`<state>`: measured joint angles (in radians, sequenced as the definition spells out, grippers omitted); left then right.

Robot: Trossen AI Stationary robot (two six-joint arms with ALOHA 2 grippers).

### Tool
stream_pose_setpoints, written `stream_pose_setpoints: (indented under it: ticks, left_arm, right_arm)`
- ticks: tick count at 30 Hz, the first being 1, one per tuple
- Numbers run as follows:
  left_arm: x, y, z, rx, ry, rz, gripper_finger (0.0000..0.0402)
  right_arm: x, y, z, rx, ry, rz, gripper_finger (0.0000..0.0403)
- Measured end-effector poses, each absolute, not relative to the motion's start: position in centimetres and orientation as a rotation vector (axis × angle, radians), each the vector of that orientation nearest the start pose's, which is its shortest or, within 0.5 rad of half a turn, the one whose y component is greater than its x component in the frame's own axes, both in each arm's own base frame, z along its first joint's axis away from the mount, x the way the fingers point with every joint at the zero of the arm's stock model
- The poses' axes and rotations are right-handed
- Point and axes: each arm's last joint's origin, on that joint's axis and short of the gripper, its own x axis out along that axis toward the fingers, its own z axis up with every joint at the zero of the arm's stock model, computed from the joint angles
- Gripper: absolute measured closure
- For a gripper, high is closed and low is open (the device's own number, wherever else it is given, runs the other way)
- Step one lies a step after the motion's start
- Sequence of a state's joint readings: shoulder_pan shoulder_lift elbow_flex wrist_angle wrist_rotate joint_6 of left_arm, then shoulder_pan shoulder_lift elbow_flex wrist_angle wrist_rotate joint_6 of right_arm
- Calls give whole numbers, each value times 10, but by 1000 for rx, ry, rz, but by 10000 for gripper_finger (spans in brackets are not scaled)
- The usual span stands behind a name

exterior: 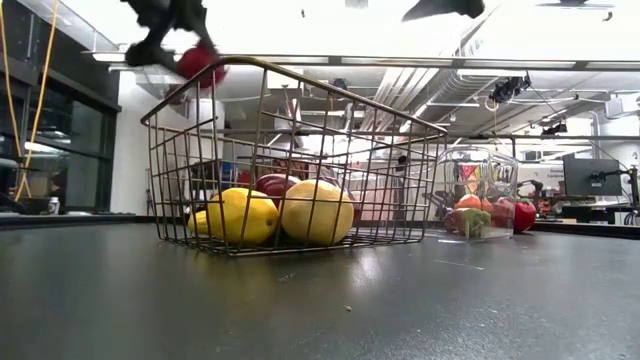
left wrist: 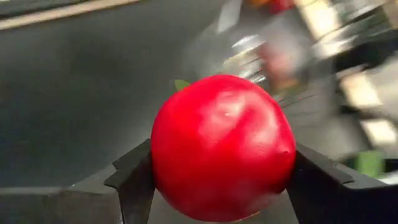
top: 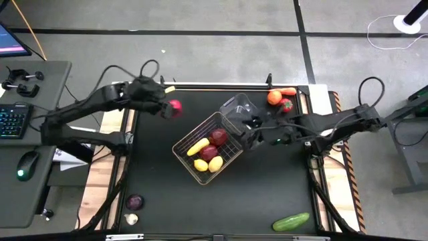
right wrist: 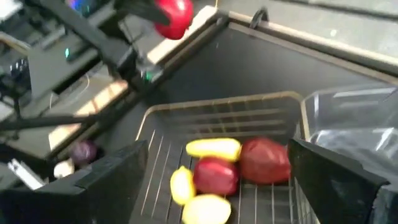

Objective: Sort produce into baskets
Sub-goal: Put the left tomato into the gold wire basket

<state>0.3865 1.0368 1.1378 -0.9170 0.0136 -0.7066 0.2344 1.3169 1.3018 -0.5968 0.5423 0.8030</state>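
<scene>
1. While the left gripper [left wrist: 214,186] clamps a round red toy apple [left wrist: 222,146] between both fingers, it holds the fruit in the air above the black tabletop [top: 167,201].
2. From that claw, the square bronze-coloured wire-mesh basket [top: 227,155] lies toward the table's middle, near but apart, already holding lemons, a banana and dark red fruit.
3. Beyond it, the right gripper [right wrist: 217,180] hovers with its jaws spread wide, empty, beside the clear plastic tub [top: 235,107].
4. No readable writing shows.

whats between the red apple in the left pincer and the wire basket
Nothing: in the high view, only bare black table separates the red apple, held in the left pincer, from the wire basket.
</scene>
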Motion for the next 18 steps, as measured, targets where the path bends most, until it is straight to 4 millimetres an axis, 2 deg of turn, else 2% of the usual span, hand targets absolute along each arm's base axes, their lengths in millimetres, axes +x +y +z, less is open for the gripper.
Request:
stream_pose_setpoints:
  ticks: [3,6,13,15,18]
  left_arm:
    - [187,53,360,-832,504,494,136]
    - [210,27,360,-805,478,400,136]
    - [281,-34,325,-711,511,276,122]
    - [296,-43,313,-708,519,256,112]
    - [310,-46,297,-746,554,271,100]
  right_arm:
    - [261,45,372,516,365,-525,26]
    - [252,42,379,488,342,-540,26]
    - [243,39,381,457,367,-549,26]
    - [242,39,379,455,382,-552,26]
    - [241,39,378,455,402,-544,26]
